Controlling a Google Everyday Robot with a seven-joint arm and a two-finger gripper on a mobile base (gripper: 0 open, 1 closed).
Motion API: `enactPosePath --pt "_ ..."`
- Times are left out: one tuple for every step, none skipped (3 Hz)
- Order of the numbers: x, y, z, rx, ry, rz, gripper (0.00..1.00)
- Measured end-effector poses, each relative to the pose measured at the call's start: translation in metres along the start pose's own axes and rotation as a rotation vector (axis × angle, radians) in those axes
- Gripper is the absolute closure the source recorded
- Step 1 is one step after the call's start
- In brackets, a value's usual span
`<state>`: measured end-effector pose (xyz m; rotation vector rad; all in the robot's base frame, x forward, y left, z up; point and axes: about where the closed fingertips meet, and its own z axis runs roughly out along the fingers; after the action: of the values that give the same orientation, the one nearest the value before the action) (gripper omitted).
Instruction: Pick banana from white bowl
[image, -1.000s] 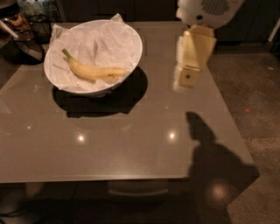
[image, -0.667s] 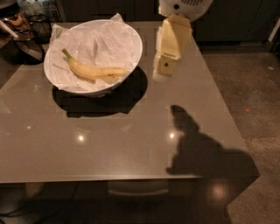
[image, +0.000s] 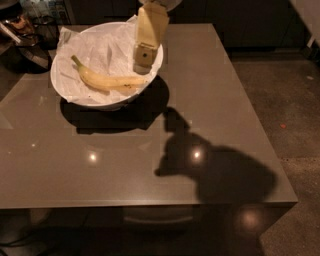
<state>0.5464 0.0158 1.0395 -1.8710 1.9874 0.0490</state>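
Observation:
A curved yellow banana (image: 107, 80) lies in the white bowl (image: 70, 97), on crinkled white paper, its stem pointing up-left. The bowl stands at the far left of a glossy grey table (image: 210, 110). My gripper (image: 143, 56), cream-coloured, hangs from the top of the view over the bowl's right rim, just above and to the right of the banana's right end. It holds nothing that I can see.
The table's right edge (image: 260, 115) and near edge (image: 150, 206) drop to a dark floor. Dark clutter (image: 22, 30) sits beyond the table at the far left. The arm's shadow (image: 215, 170) falls on the table's right half.
My gripper has moved left, from over the bare table right of the bowl to above the bowl's right rim. The banana and bowl have not moved.

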Motion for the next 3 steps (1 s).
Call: enactPosePath --pt "-0.015 -0.005 0.008 -0.03 -0.058 -0.029 0.0" --pt "-0.042 -0.021 0.029 -0.071 -0.069 -0.042 0.0" --pt "-0.075 -0.043 0.064 -0.083 -0.041 -0.039 0.02"
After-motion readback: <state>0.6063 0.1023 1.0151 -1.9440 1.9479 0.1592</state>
